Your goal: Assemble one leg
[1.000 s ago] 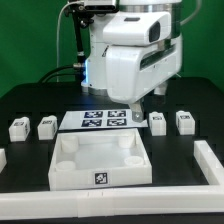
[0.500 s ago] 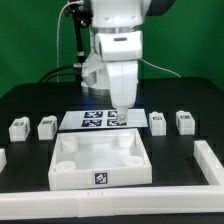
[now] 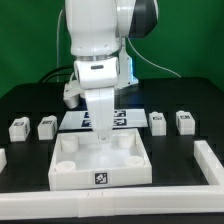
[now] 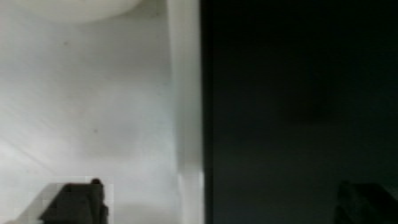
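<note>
Currently four legs (image 3: 46,126) on table (image 3: 25,105), two either side of one panel (image 3: 70,178); claw (image 3: 103,132) spread open, empty.

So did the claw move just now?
Yes. The claw went toward the exterior view's left, from the right end of the marker board to about its middle, and it sits lower in the picture.

You see four small white blocky posts, lying flat, black-and-white tags facing up: first leg (image 3: 18,127) just beside second leg (image 3: 46,126) at the exterior view's left, third leg (image 3: 157,121) just beside fourth leg (image 3: 184,121) at its right
</note>
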{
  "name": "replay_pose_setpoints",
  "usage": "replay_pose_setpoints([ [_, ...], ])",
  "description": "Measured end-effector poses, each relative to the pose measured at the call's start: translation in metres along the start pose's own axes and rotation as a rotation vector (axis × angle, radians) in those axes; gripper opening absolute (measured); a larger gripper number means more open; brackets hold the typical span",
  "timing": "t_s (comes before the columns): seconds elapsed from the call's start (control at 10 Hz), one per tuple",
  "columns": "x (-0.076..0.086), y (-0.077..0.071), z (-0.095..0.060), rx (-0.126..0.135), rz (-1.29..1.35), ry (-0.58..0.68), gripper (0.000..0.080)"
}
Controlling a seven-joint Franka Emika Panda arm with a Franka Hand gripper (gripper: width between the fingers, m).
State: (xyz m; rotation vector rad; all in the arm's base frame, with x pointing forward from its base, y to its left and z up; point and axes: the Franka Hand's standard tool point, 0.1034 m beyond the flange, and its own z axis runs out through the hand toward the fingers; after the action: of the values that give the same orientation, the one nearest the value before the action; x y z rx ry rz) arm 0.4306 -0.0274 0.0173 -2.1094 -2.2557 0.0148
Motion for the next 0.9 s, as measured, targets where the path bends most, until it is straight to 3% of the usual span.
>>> replay_pose_setpoints([
  [0.2,-0.0011,0.002,0.0063,0.007,0.009,0.003,0.065],
  [0.3,-0.0013,0.0021,0.0062,0.007,0.009,0.003,0.0611],
  [0.4,-0.0013,0.0019,0.0064,0.007,0.01,0.003,0.0462],
  [0.5,-0.0014,0.0017,0.0066,0.008,0.01,0.003,0.0462],
  [0.7,-0.0016,0.0016,0.0068,0.008,0.011,0.003,0.016],
  [0.8,-0.0017,0.0019,0.0065,0.007,0.011,0.003,0.006],
  [0.9,-0.0019,0.003,0.006,0.002,0.011,0.003,0.006],
])
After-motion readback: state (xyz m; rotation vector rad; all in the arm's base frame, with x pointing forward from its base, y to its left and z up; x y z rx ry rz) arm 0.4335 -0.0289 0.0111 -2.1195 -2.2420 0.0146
